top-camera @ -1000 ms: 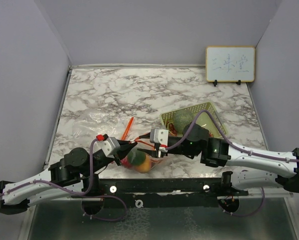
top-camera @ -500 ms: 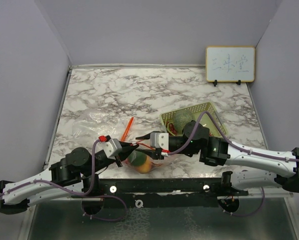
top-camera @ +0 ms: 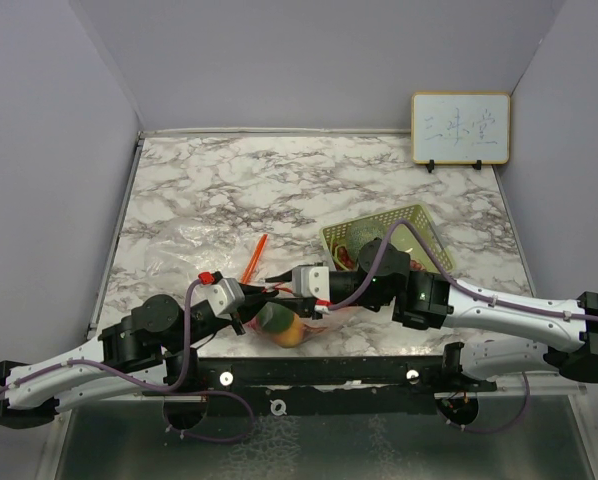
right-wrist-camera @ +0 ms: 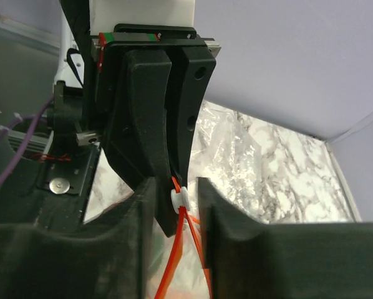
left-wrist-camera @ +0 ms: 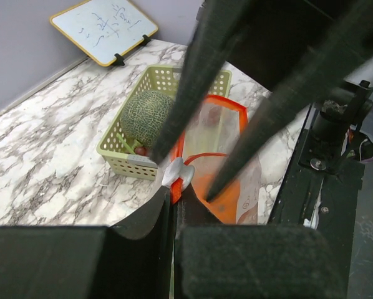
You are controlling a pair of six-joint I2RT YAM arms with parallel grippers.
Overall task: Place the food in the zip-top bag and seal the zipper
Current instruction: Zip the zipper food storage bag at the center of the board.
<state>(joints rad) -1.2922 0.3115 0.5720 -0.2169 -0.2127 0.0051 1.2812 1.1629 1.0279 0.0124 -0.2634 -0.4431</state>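
**Left gripper (left-wrist-camera: pixel 175 202) clamps the zip while right gripper (right-wrist-camera: pixel 176 182) straddles it at the near edge**

Left gripper's fingers are pressed together, nipping the orange zipper edge of the zip-top bag (left-wrist-camera: pixel 247 198) right at the white slider (left-wrist-camera: pixel 177 174). From the right wrist you can see it plainly: the two dark fingers are closed into one wedge, and the orange strip trails out from under the tip. The right gripper comes in from the opposite side with a narrow gap between its fingers. The zip runs down through that gap, and neither finger visibly touches it.

The bag sits at the near edge of the counter (top-camera: pixel 279 190), about midway along, directly below the meeting grippers. There is food inside: a yellow-peach fruit (top-camera: pixel 292 332) shows through the plastic, with a darker fruit (top-camera: pixel 272 318) against it that I cannot name. The bag's mouth gapes open beyond the slider.

The green netted melon (left-wrist-camera: pixel 146 115) lies in the pale green basket (left-wrist-camera: pixel 121 156), set toward the right edge and partly under the right arm. Something small and red shows beside the melon, too small to identify.

A whiteboard (top-camera: pixel 460 128) stands at the far right corner. An orange strip (top-camera: pixel 257 257) and crumpled clear plastic (top-camera: pixel 184 242) lie toward the left edge; whether they belong to this bag I cannot tell.
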